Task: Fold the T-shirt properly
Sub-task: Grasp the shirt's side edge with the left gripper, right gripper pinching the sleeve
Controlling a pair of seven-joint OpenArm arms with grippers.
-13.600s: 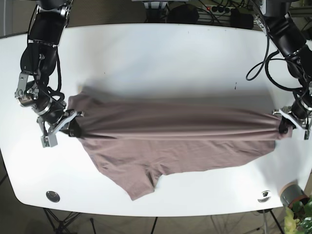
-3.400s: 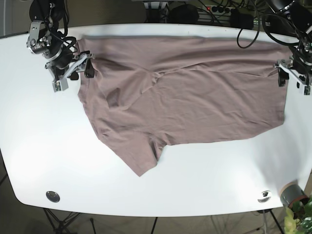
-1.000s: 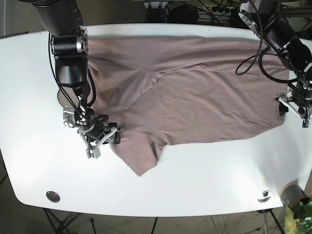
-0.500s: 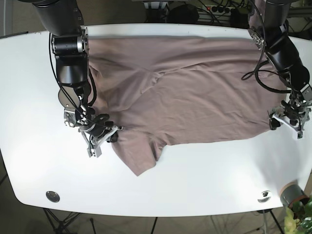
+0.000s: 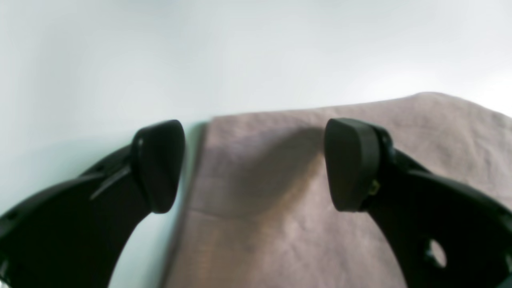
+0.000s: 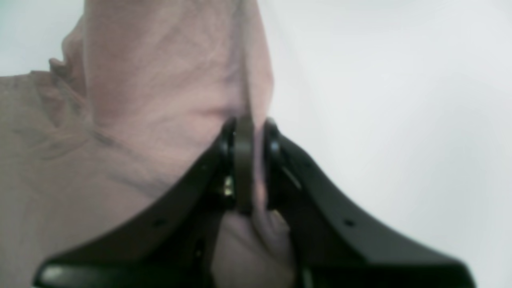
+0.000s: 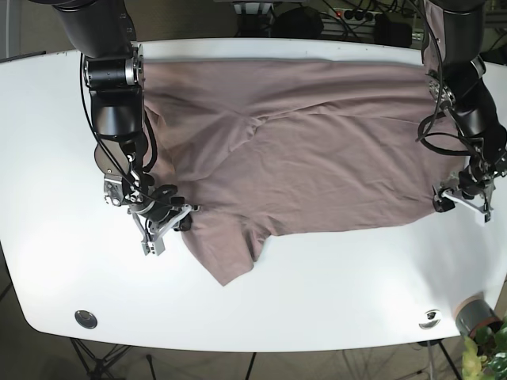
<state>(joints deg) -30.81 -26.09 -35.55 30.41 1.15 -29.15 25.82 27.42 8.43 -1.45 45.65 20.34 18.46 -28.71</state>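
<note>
A mauve T-shirt (image 7: 317,150) lies spread over the white table (image 7: 47,198), one sleeve pointing at the front edge. My right gripper (image 7: 168,222) sits at the shirt's left edge by that sleeve. In the right wrist view it (image 6: 245,168) is shut on a raised fold of the T-shirt (image 6: 160,100). My left gripper (image 7: 459,203) is at the shirt's lower right corner. The left wrist view shows it (image 5: 254,164) open, its fingers (image 5: 158,164) straddling the corner of the cloth (image 5: 304,192), which lies flat on the table.
Two round metal fittings (image 7: 85,318) (image 7: 430,318) sit in the table near its front edge. A small pot with a plant (image 7: 478,318) stands just off the front right corner. Cables hang behind the far edge.
My left gripper has come down along the shirt's right edge to its lower corner. My right gripper has come down to the sleeve edge.
</note>
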